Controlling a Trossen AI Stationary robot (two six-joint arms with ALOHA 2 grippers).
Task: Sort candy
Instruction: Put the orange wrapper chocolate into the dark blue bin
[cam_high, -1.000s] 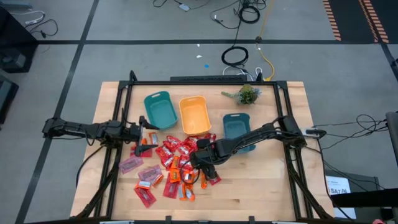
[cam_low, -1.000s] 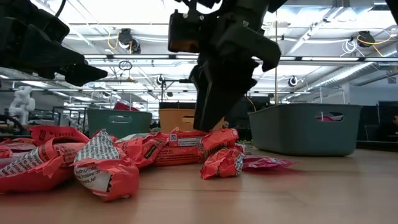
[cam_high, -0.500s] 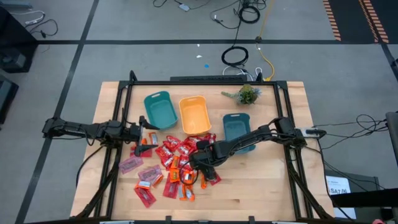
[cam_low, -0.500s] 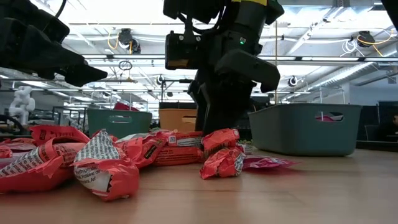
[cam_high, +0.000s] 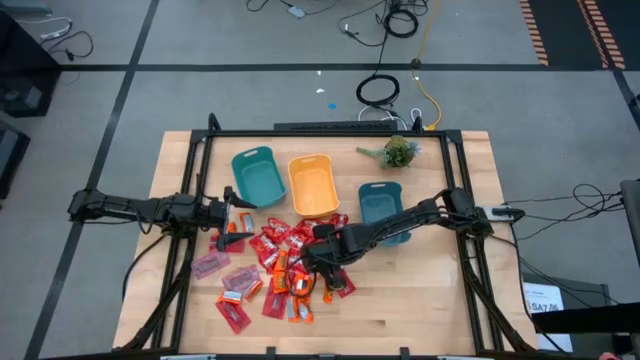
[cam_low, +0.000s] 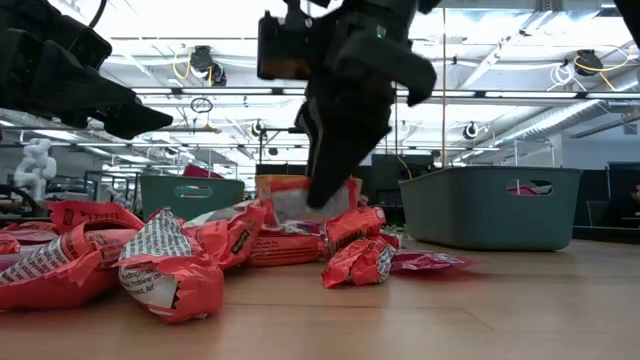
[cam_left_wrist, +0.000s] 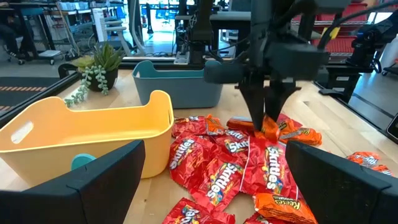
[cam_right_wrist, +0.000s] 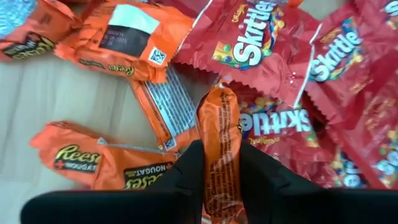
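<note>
A heap of candy (cam_high: 280, 265), mostly red packets with some orange ones, lies on the wooden table near its middle. My right gripper (cam_high: 322, 264) hangs over the heap's right side, shut on one orange candy (cam_right_wrist: 219, 124). The low view shows the gripper (cam_low: 325, 198) with that orange candy (cam_low: 305, 195) just above the heap. My left gripper (cam_high: 236, 222) waits at the table's left, level and open, with nothing between its fingers (cam_left_wrist: 106, 180). My right gripper pinches the orange candy between its two fingers (cam_right_wrist: 186, 169), which come steeply from above. The packet's middle (cam_right_wrist: 219, 155) sits between them and its free end (cam_right_wrist: 217, 96) sticks out past the fingertips. It hangs just over the heap; whether its lower end touches, I cannot tell.
Three bins stand in a row behind the heap: a teal one (cam_high: 256, 175), an orange one (cam_high: 311, 185) and a darker teal one (cam_high: 379, 205). A small green plant (cam_high: 397, 152) sits at the far right. Bare wood lies along the near right of the table (cam_high: 420, 310).
My right gripper dipped into the heap, took hold of the orange candy and has risen a little with it. The candy now stands above the packets around it. The rest of the heap has stayed in place.
</note>
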